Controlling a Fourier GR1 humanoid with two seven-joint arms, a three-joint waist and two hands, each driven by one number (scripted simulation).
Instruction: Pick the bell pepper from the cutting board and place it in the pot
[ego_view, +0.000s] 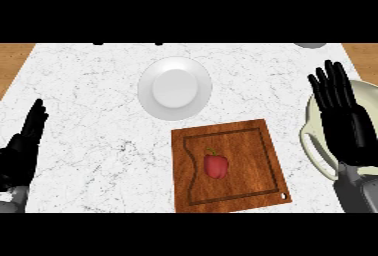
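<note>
A red bell pepper (215, 165) with a green stem lies near the middle of a brown wooden cutting board (251, 150) at the lower centre. The cream pot (316, 150) sits at the right edge, partly hidden behind my right hand (342, 119). That hand is open, fingers straight and pointing away, raised over the pot and to the right of the board. My left hand (23, 142) rests open at the far left edge, well apart from the board.
A white plate (175, 88) lies on the marble counter (88, 100) beyond the board. A grey object (310, 45) peeks in at the top right. Wooden floor shows past the counter's left and right top corners.
</note>
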